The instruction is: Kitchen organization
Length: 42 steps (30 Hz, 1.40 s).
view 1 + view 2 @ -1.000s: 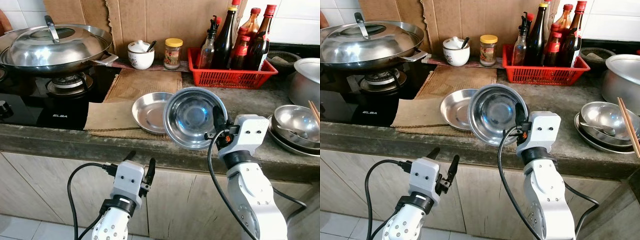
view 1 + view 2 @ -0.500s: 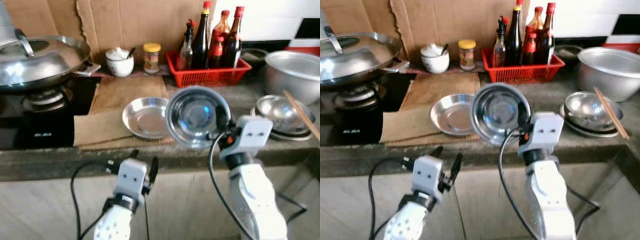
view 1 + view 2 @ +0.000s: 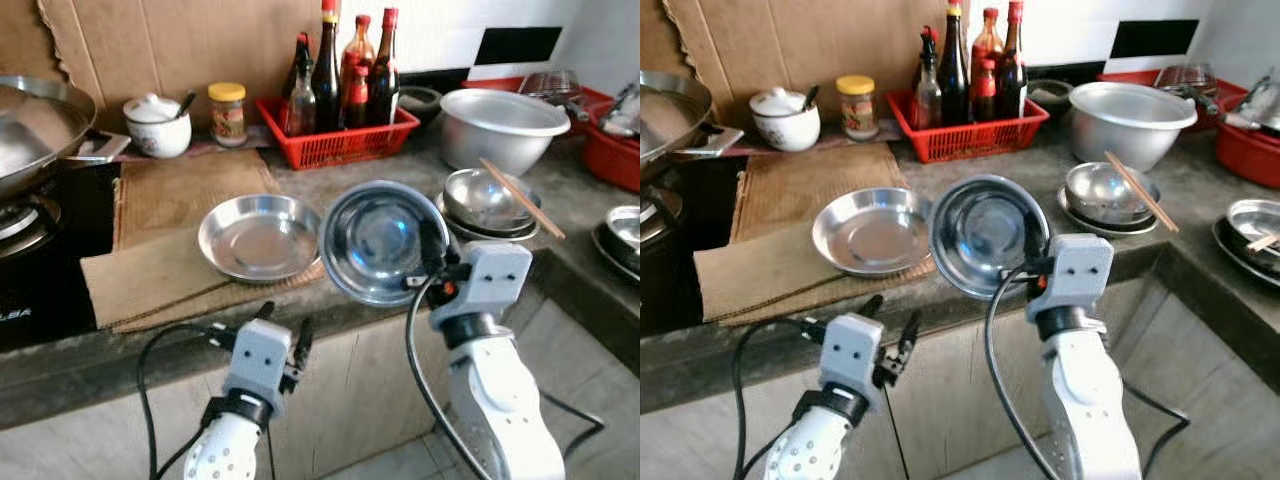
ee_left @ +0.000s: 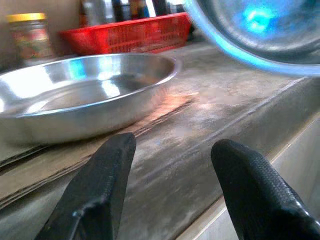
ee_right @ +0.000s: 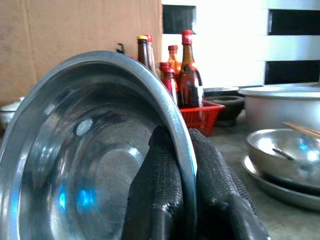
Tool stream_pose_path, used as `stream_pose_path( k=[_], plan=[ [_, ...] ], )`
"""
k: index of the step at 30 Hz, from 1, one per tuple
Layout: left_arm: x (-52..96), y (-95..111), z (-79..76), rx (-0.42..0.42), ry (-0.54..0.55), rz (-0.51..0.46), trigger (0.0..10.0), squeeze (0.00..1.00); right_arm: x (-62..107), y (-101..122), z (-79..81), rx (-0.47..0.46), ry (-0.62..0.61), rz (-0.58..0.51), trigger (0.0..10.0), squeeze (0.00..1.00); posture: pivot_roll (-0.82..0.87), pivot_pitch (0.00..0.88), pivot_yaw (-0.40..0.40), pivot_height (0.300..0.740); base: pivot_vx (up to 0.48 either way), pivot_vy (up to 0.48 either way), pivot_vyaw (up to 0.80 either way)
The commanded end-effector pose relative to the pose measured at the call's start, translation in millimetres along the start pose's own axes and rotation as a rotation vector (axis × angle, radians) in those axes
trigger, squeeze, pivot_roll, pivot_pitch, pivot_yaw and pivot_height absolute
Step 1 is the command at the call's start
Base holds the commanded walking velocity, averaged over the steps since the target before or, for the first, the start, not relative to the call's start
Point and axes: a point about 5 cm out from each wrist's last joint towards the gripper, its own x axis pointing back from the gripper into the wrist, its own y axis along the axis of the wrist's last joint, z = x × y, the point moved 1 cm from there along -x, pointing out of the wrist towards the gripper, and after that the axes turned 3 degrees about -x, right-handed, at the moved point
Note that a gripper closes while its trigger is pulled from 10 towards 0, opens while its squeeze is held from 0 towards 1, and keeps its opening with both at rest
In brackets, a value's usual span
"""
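Right gripper point(image 3: 432, 262): we see it raised at the counter's front edge, its two black fingers point(image 5: 165, 185) pinching the rim of a steel bowl point(image 3: 378, 240), one finger inside and one outside.
Steel bowl: we find it tilted up on edge, hollow facing the camera, held above the front edge of the countertop point(image 3: 400, 170) and off the surface.
Left gripper point(image 3: 285, 335): we see it lower, just above countertop height at the counter's front edge, fingers point(image 4: 102, 180) spread apart and holding nothing.
Shallow steel dish point(image 3: 258, 236): we place it flat on the cardboard sheet point(image 3: 150, 240), near the counter's front edge, just beside the held bowl on the robot's left.
Cardboard sheet: we see it spread on the countertop from the stove side toward the middle.
Wok point(image 3: 35, 125): it sits on the stove point(image 3: 30, 270) at the counter's left end.
Red basket point(image 3: 340, 135): it stands at the back edge of the counter, holding dark sauce bottles point(image 3: 328, 75).
Lidded ceramic pot point(image 3: 157, 125) and yellow-capped jar point(image 3: 228, 110): we see both at the back edge, left of the basket.
Large metal basin point(image 3: 500, 125): it sits toward the back right of the counter.
Small bowl stack point(image 3: 485, 200): we see it in front of the basin, with chopsticks point(image 3: 520, 185) across it.
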Motion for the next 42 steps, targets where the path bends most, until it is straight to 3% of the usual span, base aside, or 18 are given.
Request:
stream_pose_path(
  k=[1,23,32,42],
  plan=[
    [-1.0,1,-3.4,-0.005,-0.020,0.001,10.0,0.00,2.3,4,-3.7,0.017,-0.014,-0.021,10.0,0.00,0.14,0.055,-0.026,0.740,0.000,0.000,-0.78],
    [-0.9,0,-6.5,-0.032,-0.048,0.000,10.0,0.00,6.6,-1,-0.3,0.039,-0.006,-0.018,10.0,0.00,0.15,0.058,-0.023,0.740,0.000,0.099,-0.67],
    [-1.1,-1,-8.3,-0.023,-0.060,0.006,10.0,0.00,8.1,-6,-1.4,0.046,-0.017,0.009,10.0,0.00,0.15,0.050,-0.022,0.740,0.000,-0.333,0.00],
    [-0.6,-1,-9.2,-0.038,-0.069,0.001,10.0,0.00,10.0,-10,0.3,0.052,-0.009,0.022,10.0,0.00,0.15,0.042,-0.022,0.740,0.000,-0.258,-0.80]
  ],
)
